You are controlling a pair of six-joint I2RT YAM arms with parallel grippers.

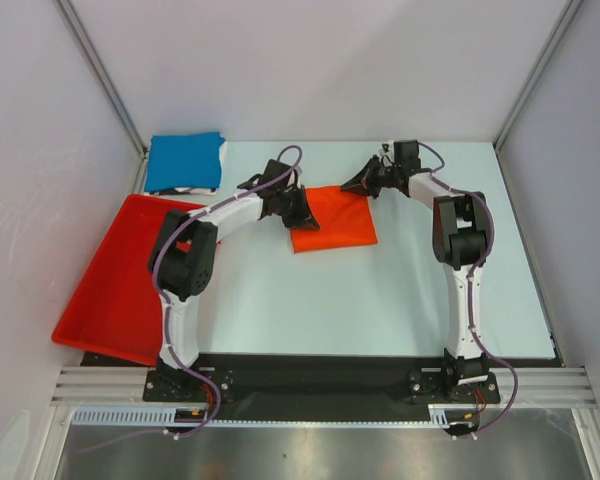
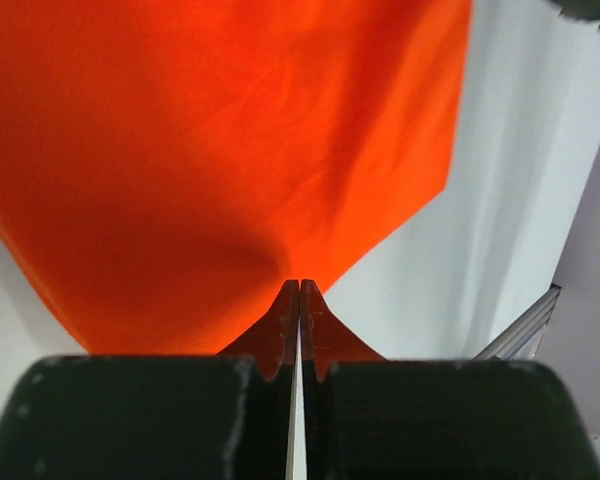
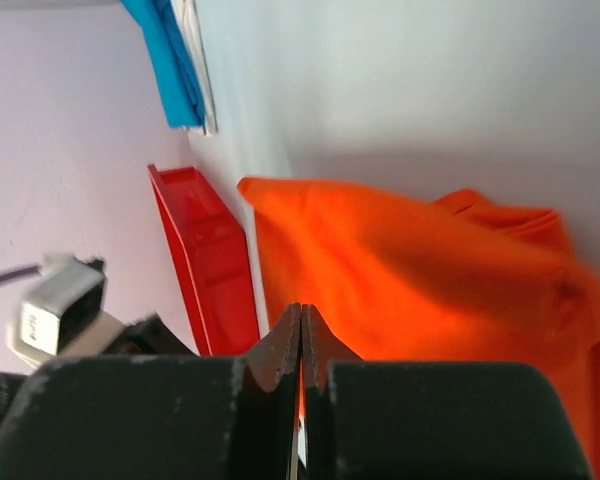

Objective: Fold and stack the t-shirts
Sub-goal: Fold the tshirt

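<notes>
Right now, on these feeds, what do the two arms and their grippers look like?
Both arms match: the left arm and right arm have white links between chunky black joints. A purple cable runs along each. The left gripper and right gripper are black blocks with two thin dark fingers tapering to a point.

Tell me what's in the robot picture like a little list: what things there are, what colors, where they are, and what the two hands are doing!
orange shirt: far middle of the table, in a rough square
blue shirt: folded, far left corner
red tray: left side of the table
left hand: shut above the orange shirt's left side
right hand: shut above the orange shirt's far edge
table: pale blue
</notes>
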